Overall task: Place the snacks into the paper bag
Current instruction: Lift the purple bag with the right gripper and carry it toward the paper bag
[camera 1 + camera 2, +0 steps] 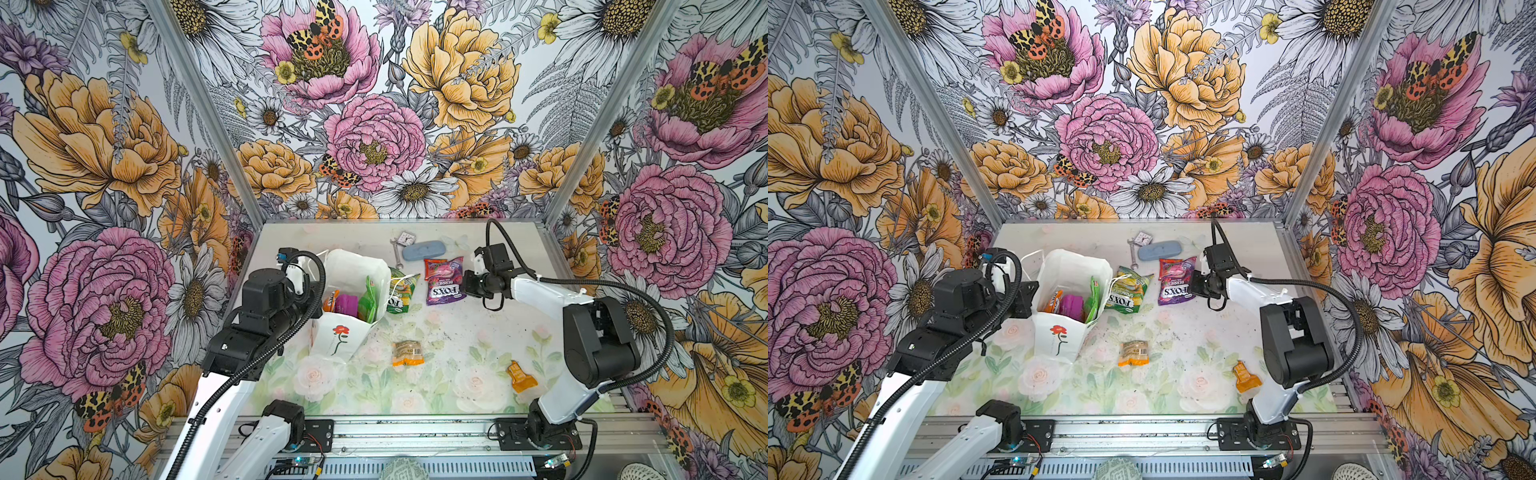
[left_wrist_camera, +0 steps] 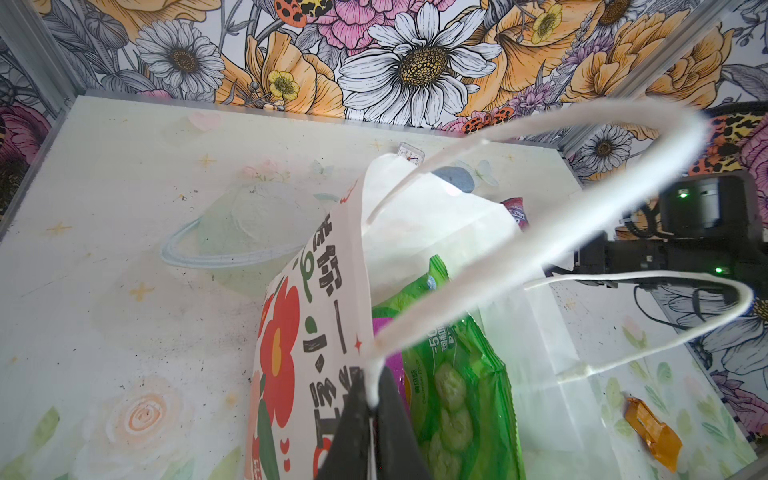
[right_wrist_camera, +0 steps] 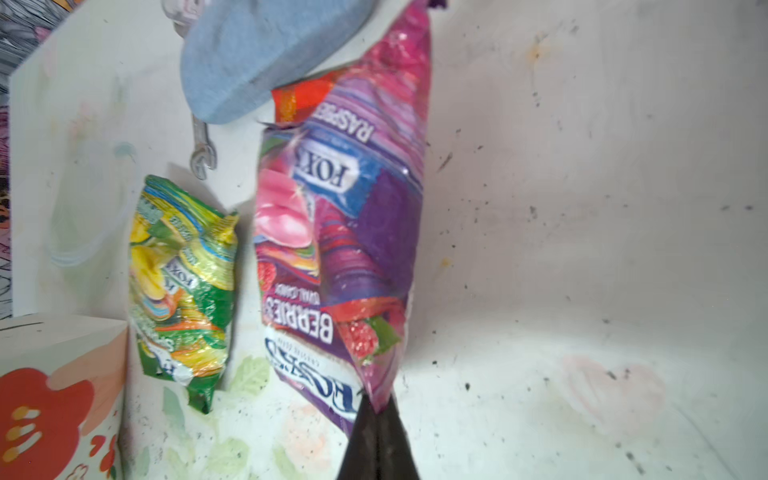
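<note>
The white paper bag [image 1: 338, 340] stands open left of centre. An orange packet [image 1: 330, 300], a purple bag [image 1: 347, 305] and a green chip bag [image 2: 453, 374] are inside it. My left gripper [image 2: 372, 411] is shut on the bag's rim at the foot of a cord handle. To its right lie a green Fox's bag [image 1: 401, 293], a red-orange packet and a purple Fox's bag [image 1: 445, 291]. My right gripper [image 3: 379, 409] is shut on the purple bag's edge. Two small orange packets [image 1: 408, 353] [image 1: 521, 376] lie nearer the front.
A metal wrench [image 1: 397, 251], a blue-grey oval case [image 1: 424, 251] and a small square clock [image 1: 405, 238] sit at the back of the table. The case lies just behind the red-orange packet. Floral walls close in three sides.
</note>
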`<state>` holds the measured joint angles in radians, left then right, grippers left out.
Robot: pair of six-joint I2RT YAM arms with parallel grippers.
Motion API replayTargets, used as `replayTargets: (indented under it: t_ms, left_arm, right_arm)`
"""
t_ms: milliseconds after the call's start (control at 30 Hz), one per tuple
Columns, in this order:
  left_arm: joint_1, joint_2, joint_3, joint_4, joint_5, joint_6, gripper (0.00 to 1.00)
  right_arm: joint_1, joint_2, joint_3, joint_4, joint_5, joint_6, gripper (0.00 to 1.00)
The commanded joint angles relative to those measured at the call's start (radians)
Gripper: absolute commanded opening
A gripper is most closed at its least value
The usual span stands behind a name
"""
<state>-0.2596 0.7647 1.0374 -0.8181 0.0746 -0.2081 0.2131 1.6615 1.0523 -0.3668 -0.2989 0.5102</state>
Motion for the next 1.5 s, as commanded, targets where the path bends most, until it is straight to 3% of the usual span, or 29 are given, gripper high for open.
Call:
replayTargets:
  t_ms: [0,400,700,1133,1467]
  left_arm:
    - [-0.004,-0.015,0.009,0.106,-0.003,0.017,0.08]
    - [-0.006,0.001,0.008,0.106,0.022,0.015,0.08]
    - [-0.006,0.004,0.010,0.105,0.032,0.015,0.08]
    - [-0.009,0.007,0.010,0.105,0.048,0.016,0.08]
    - [-0.011,-0.008,0.009,0.106,0.034,0.017,0.08]
  right_arm:
    - [0.006,-0.083,-0.006,0.021,0.011,0.050,0.00]
    - [0.010,-0.295,0.066,-0.023,-0.019,0.124,0.00]
    - [0.070,-0.355,0.283,-0.124,-0.008,0.117,0.00]
    - [0.271,-0.269,0.681,-0.237,0.046,0.065,0.00]
    - [0.482,-0.104,1.018,-0.429,0.075,-0.064,0.00]
